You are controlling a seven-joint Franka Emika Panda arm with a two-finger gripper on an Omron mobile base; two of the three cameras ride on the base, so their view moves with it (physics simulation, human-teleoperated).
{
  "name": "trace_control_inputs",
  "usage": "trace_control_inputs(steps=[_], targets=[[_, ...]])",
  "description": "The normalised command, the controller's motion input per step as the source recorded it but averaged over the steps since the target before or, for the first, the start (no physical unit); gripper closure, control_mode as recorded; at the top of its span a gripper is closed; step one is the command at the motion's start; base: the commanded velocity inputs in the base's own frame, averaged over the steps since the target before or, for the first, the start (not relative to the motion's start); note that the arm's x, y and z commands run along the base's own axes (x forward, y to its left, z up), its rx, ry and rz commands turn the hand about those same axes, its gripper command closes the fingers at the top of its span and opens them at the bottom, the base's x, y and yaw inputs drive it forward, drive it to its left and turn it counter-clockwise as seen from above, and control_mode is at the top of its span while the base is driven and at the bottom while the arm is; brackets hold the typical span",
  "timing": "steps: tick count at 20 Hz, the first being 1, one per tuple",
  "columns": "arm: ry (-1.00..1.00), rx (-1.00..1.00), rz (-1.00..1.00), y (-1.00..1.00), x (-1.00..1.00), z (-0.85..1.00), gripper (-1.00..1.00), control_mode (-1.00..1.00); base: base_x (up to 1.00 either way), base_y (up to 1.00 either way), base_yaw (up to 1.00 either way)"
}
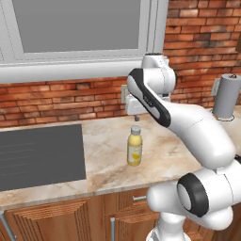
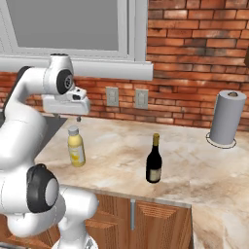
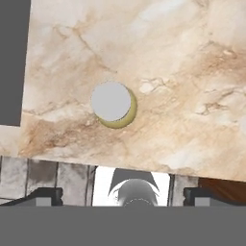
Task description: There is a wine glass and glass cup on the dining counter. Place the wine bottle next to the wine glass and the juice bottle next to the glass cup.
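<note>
The juice bottle, small and yellow with a grey cap, stands upright on the marbled worktop. My gripper hangs open a short way above its cap, pointing down and holding nothing. From the hand view the cap of the juice bottle sits a little left of centre, with my gripper spread wide at the bottom. The wine bottle, near-black with a tan foil top, stands upright to the right of the juice bottle. The wine glass, glass cup and dining counter are out of view.
A dark cooktop lies left of the juice bottle. A grey paper towel roll stands at the back right. Behind runs a brick wall with outlets. Wooden cabinets sit below the worktop's front edge.
</note>
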Motion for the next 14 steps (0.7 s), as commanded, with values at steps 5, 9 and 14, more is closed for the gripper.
trace_control_inputs(steps=[5, 9, 14], targets=[[0.13, 0.00, 0.00, 0.00, 0.03, 0.00, -1.00, -1.00, 0.00, 0.00, 0.00], [0.16, 0.00, 0.00, 0.00, 0.06, 0.00, -1.00, -1.00, 0.00, 0.00, 0.00], [0.17, 0.00, 0.00, 0.00, 0.08, -0.03, -1.00, -1.00, 0.00, 0.00, 0.00]])
